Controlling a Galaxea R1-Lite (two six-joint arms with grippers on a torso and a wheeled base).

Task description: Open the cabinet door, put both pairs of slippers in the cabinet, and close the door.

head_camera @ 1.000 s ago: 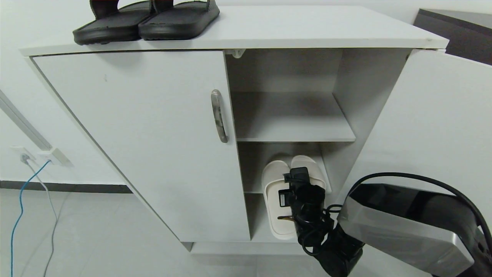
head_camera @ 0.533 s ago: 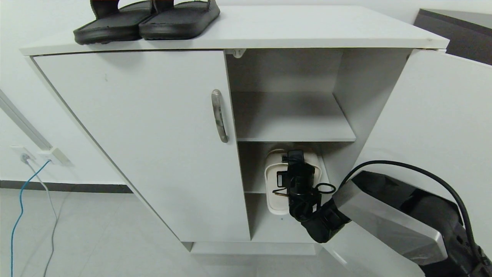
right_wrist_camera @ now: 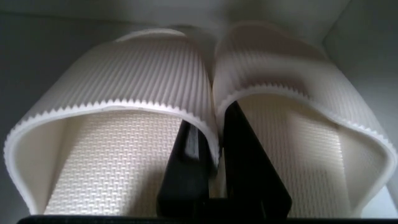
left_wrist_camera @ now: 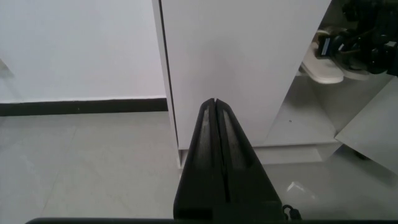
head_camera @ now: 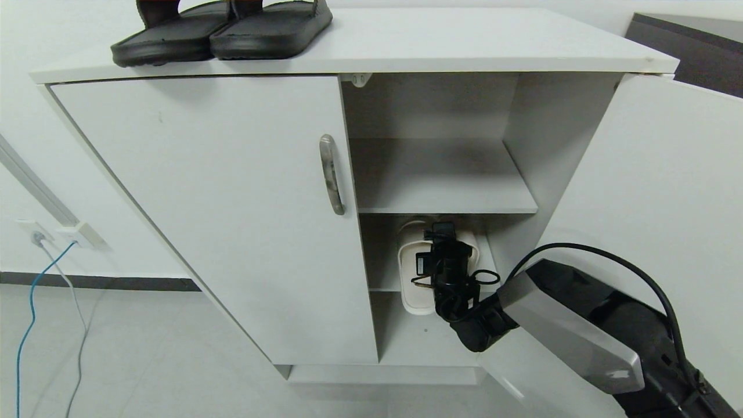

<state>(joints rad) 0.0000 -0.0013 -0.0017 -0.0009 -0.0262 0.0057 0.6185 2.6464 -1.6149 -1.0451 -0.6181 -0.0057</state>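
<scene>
White cabinet (head_camera: 406,52): right door (head_camera: 656,203) open, white slippers (head_camera: 413,277) in the second compartment down.
Top: black slippers (head_camera: 220,32).
Right claw (right_wrist_camera: 214,137): pinching both white slippers' inner walls.
Left claw (left_wrist_camera: 214,124): pressed together, empty.

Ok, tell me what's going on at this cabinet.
The right claw is shut on the white slippers, holding them inside the cabinet at its second shelf. The right door is open, the left door shut. The black slippers sit on the cabinet's top. The left claw, shut and empty, hangs low before the left door.
</scene>
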